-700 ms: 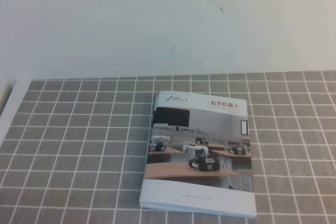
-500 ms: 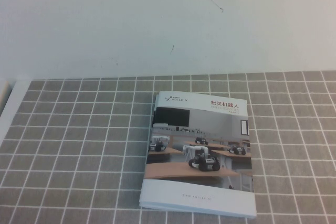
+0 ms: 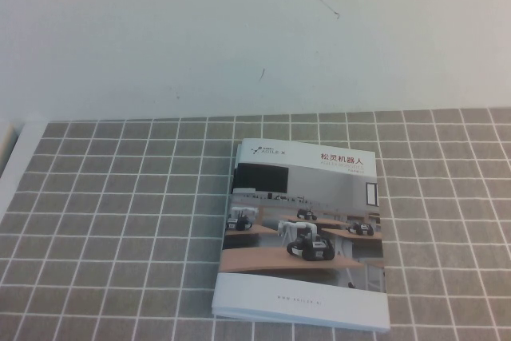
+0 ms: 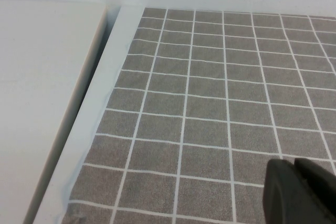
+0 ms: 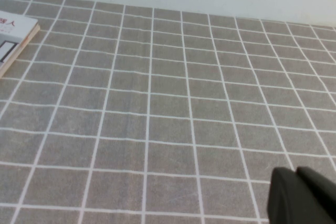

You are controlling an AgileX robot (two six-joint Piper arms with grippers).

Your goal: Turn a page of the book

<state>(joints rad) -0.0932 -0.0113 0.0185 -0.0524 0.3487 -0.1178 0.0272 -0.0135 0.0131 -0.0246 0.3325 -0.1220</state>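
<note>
Grey grid-patterned tablecloth (image 3: 120,221) under a closed robot booklet (image 3: 303,229). Left gripper (image 4: 294,192) and right gripper (image 5: 296,195) low over bare cloth, fingers pressed together, empty.

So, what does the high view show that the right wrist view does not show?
Only the high view shows the whole closed book with its cover photo, and neither arm. Only the right wrist view shows the right gripper, shut, hovering over bare cloth away from the book, of which just one corner is seen. Both show the grey checked tablecloth and the white wall. The left gripper appears in neither; the left wrist view shows it shut.
</note>
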